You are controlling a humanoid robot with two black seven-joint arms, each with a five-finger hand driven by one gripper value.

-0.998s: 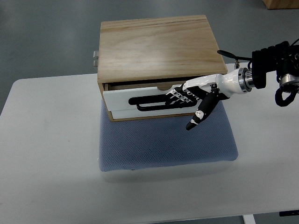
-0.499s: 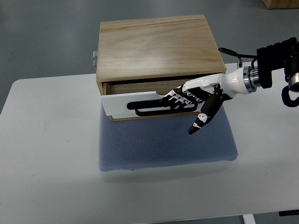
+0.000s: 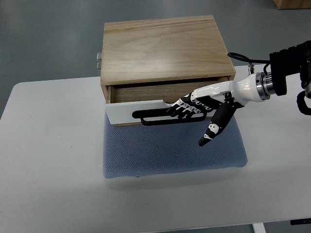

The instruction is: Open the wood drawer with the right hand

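A wooden drawer box (image 3: 165, 48) sits at the far middle of a white table (image 3: 48, 160), with its near part resting on a blue-grey mesh cushion (image 3: 170, 150) that spreads toward the near edge. The box's single drawer (image 3: 141, 109) has a white front panel and a long black bar handle (image 3: 150, 116) running across it. The drawer is pulled part way out toward the near side, so a band of its wooden inside shows between the box's front edge and the white panel, and the panel sits slightly skewed, lower at the left than at the right. The right hand (image 3: 201, 104), white with black joints, reaches in from the right edge of the picture on a white forearm with a metal wrist collar and black cabling behind it. Its fingers (image 3: 187, 104) are curled around the right end of the black handle, gripping it, while the thumb (image 3: 214, 128) points down and toward the near side, clear of the panel and over the cushion. A small metal fitting (image 3: 99, 60) sticks out from the left side of the box.
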